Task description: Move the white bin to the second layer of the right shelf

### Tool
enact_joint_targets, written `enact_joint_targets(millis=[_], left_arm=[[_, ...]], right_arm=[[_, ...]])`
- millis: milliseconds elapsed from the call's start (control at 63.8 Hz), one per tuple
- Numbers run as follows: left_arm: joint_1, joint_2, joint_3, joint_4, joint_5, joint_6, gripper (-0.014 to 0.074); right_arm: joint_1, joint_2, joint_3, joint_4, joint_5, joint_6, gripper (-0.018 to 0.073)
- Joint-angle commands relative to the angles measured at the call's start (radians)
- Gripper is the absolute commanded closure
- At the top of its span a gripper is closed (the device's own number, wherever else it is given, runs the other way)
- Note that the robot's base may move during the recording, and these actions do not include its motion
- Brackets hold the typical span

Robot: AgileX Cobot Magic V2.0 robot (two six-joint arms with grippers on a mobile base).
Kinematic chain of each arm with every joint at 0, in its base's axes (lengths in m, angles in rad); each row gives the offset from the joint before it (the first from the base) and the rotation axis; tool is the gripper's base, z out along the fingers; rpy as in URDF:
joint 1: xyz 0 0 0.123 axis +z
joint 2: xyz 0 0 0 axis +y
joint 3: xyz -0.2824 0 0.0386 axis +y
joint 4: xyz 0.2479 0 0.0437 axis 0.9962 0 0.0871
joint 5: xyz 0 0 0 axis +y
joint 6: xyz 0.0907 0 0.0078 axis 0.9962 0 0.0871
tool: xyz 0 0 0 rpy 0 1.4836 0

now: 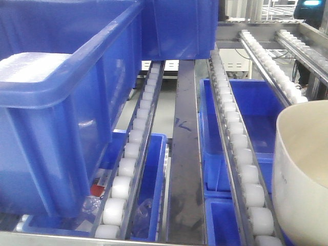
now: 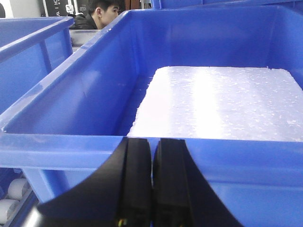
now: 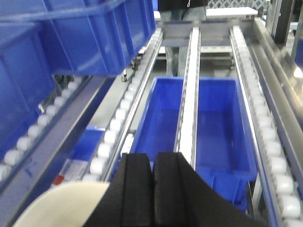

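Note:
The white bin point(image 1: 302, 169) is a glossy cream tub at the lower right of the front view, next to a roller rail point(image 1: 233, 133) of the right shelf. Only its mouth and left wall show. Its rim also shows at the lower left of the right wrist view point(image 3: 61, 205), beside and partly behind my right gripper point(image 3: 153, 158). That gripper is shut, with nothing seen between its jaws, above the rails point(image 3: 189, 94). My left gripper point(image 2: 152, 144) is shut and empty, close to the near wall of a blue crate point(image 2: 94, 94).
The big blue crate point(image 1: 61, 102) on the left rails holds a white foam slab point(image 2: 218, 101). More blue crates sit on the lower level point(image 3: 208, 123) and at the back point(image 1: 179, 31). A person point(image 2: 102, 12) stands behind the rack.

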Motion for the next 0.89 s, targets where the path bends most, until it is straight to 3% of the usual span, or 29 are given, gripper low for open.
enact_joint_targets(millis=[0, 361, 424, 486, 549, 596, 706, 878], left_arm=[[-0.004, -0.015, 0.037, -0.006, -0.085, -0.003, 0.0512], [-0.004, -0.015, 0.037, -0.006, -0.085, -0.003, 0.0512], [-0.004, -0.015, 0.037, -0.006, -0.085, -0.003, 0.0512], [-0.004, -0.015, 0.037, -0.006, -0.085, -0.003, 0.0512], [-0.004, -0.015, 0.037, -0.006, -0.085, -0.003, 0.0512], [-0.004, -0.015, 0.037, -0.006, -0.085, -0.003, 0.0512], [-0.004, -0.015, 0.037, -0.006, -0.085, -0.003, 0.0512], [-0.004, -0.015, 0.037, -0.006, -0.085, -0.003, 0.0512]], right_arm=[[-0.005, 0.008, -0.019, -0.015, -0.095, -0.010, 0.0501], [-0.006, 0.007, 0.010, -0.042, -0.132, -0.037, 0.0501], [-0.010, 0.005, 0.029, 0.031, -0.137, -0.140, 0.0501], [-0.034, -0.005, 0.052, 0.169, -0.143, -0.302, 0.0501], [-0.085, -0.028, 0.084, 0.293, -0.174, -0.460, 0.0501], [-0.129, -0.056, 0.107, 0.339, -0.197, -0.513, 0.0501], [-0.213, -0.143, 0.142, 0.308, -0.185, -0.484, 0.0501], [-0.222, -0.218, 0.188, 0.182, -0.163, -0.323, 0.0501]])
